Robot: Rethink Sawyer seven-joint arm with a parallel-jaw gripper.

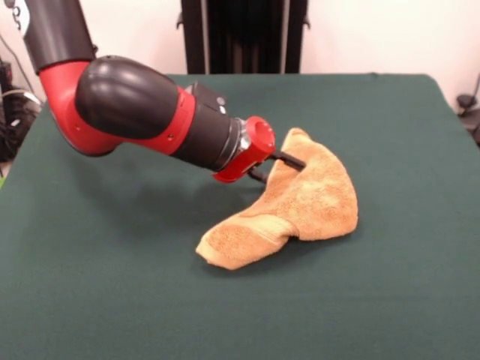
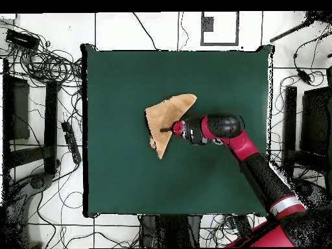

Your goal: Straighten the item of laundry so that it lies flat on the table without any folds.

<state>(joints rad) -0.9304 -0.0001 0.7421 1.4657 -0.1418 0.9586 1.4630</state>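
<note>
The orange-tan towel lies crumpled near the middle of the green table, far from flat. In the front view it bunches into a rough triangle: a rounded lobe rises at its far end, a broad body spreads to the right, and a folded flap reaches toward the near left, ending in a thick rolled corner. A flat woven band shows along the fold where the flap doubles over the body. From overhead the towel reads as a wedge, wide at one end and tapering to a point.

The claw meets the towel at its far-left edge, just below the raised lobe. Two thin black fingers reach from the red wrist flange into the cloth, one above the other, with the terry edge between them; the claw looks clenched on that edge of the towel. In the overhead view the claw sits over the towel's middle.

The arm, red and black, slants down from the upper left of the front view, its shadow falling on the table beneath it.
</note>
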